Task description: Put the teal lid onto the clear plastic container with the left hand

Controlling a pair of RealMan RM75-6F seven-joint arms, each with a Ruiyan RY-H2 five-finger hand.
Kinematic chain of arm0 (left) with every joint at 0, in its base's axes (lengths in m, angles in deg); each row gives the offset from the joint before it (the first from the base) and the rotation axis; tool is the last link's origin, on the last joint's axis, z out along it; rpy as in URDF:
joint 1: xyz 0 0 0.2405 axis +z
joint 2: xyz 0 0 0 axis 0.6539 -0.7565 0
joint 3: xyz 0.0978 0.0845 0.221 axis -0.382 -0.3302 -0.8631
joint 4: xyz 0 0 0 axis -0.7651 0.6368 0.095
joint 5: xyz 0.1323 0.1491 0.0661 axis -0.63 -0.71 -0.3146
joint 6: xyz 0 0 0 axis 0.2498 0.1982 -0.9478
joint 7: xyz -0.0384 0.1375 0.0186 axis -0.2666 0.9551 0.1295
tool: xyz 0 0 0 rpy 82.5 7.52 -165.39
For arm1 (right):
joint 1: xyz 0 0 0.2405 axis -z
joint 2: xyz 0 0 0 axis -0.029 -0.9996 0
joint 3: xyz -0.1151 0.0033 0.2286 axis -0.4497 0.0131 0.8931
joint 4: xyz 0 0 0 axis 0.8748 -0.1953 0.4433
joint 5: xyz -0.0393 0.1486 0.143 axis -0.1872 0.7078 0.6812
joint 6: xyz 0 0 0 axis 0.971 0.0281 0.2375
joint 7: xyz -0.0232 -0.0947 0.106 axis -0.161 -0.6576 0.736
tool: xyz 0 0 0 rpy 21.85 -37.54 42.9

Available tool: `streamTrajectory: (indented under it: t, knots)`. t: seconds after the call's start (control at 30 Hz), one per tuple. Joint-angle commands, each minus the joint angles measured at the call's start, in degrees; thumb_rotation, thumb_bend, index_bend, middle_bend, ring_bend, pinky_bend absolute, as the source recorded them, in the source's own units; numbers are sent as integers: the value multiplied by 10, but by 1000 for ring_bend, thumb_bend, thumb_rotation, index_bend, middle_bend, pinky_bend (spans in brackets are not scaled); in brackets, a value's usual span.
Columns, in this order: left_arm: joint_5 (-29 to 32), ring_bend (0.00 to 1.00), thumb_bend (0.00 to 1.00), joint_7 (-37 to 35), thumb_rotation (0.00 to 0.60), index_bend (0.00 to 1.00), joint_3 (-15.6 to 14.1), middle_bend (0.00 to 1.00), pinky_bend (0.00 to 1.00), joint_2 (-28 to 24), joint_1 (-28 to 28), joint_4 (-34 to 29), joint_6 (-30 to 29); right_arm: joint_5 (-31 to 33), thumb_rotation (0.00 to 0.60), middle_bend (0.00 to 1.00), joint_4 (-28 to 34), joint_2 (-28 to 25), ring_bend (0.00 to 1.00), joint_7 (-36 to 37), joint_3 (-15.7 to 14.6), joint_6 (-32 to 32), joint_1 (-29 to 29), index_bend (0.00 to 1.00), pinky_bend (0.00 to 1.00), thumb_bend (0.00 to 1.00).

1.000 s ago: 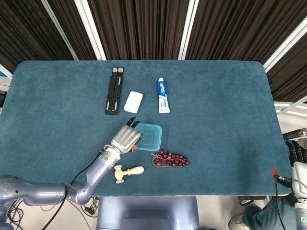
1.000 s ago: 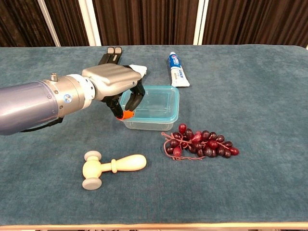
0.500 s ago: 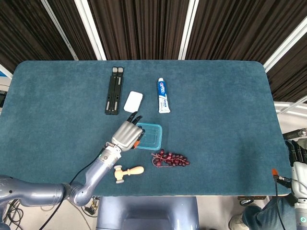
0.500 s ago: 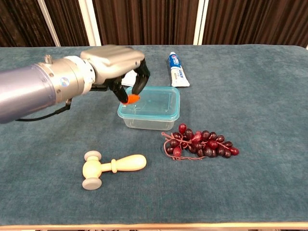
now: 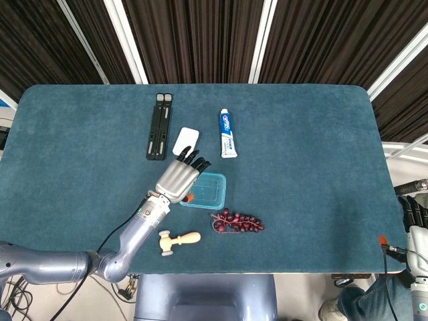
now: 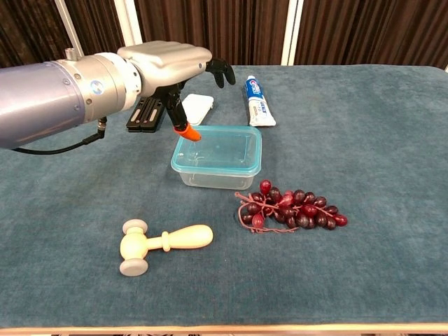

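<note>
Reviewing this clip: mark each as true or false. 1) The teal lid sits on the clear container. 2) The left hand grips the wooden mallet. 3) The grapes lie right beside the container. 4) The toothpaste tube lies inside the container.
1) True: the teal lid sits on the clear container.
2) False: the left hand hovers above the container's left edge holding nothing; the wooden mallet lies alone on the table.
3) True: the grapes lie next to its near right corner.
4) False: the toothpaste tube lies on the table behind it.
</note>
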Motion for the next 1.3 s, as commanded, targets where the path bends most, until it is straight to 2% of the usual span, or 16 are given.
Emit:
streamTrajectory:
  t: [0.03, 0.13, 0.3, 0.5, 1.0, 1.17, 1.3]
  knots:
    - [12, 45, 149, 1, 600, 223, 6, 187, 0, 8, -9, 14, 7, 0, 600, 0, 0, 0, 0, 0, 0, 0, 0, 0, 0, 355]
    - [21, 49, 181, 2, 600, 292, 12, 222, 0, 23, -20, 37, 14, 2, 600, 0, 0, -1, 0, 1, 0, 1, 0, 0, 0, 355]
    - [41, 65, 313, 0, 600, 401, 39, 322, 0, 52, -51, 78, 30, 5, 600, 0, 1, -1, 0, 1, 1, 3, 0, 0, 0, 354]
    - [66, 66, 422, 19, 600, 494, 55, 350, 0, 85, -88, 120, 39, 7, 600, 0, 3, -2, 0, 2, 1, 4, 0, 0, 0, 354]
    - [84, 76, 471, 19, 600, 614, 55, 407, 0, 126, -109, 182, 34, 12, 600, 0, 6, -4, 0, 2, 1, 7, -1, 0, 0, 354]
    - [79, 175, 506, 21, 600, 622, 52, 505, 75, 133, -111, 190, 28, 14, 600, 0, 7, -5, 0, 2, 1, 10, -1, 0, 0, 355]
    - [80, 213, 532, 24, 600, 633, 51, 553, 102, 138, -112, 192, 23, 17, 600, 0, 9, -5, 0, 0, 2, 10, -1, 0, 0, 354]
